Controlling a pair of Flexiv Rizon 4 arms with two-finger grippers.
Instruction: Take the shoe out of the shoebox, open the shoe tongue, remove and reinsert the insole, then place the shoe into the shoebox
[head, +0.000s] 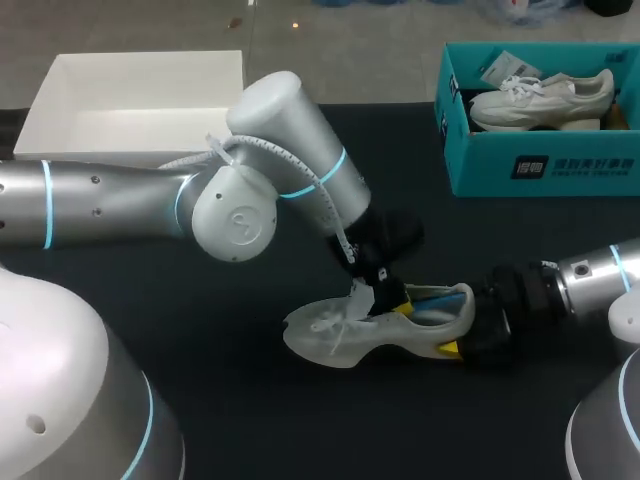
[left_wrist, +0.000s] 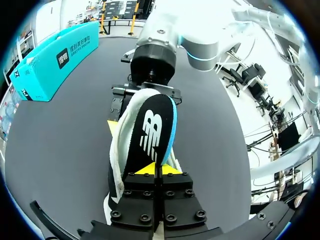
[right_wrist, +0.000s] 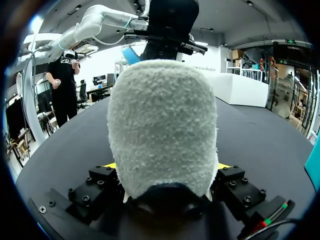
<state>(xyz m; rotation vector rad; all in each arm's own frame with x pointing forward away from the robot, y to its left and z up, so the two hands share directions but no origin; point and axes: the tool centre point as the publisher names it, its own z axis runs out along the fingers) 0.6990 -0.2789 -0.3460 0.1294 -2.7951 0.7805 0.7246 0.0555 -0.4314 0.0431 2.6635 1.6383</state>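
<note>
A white shoe (head: 340, 335) stands on its sole in the middle of the black table. My right gripper (head: 462, 335) is shut on its fuzzy heel (right_wrist: 162, 125), one yellow-tipped finger on each side of it. The black insole (left_wrist: 150, 132) with a blue edge (head: 432, 296) sticks partly out of the shoe's opening. My left gripper (head: 390, 297) comes down from above and is shut on the insole's near end (left_wrist: 159, 170). The teal shoebox (head: 540, 165) stands at the back right.
A second white shoe (head: 540, 100) lies inside the teal shoebox (left_wrist: 50, 62). An open white box (head: 130, 100) sits at the back left, behind my left arm. Bare black table lies in front of the shoe.
</note>
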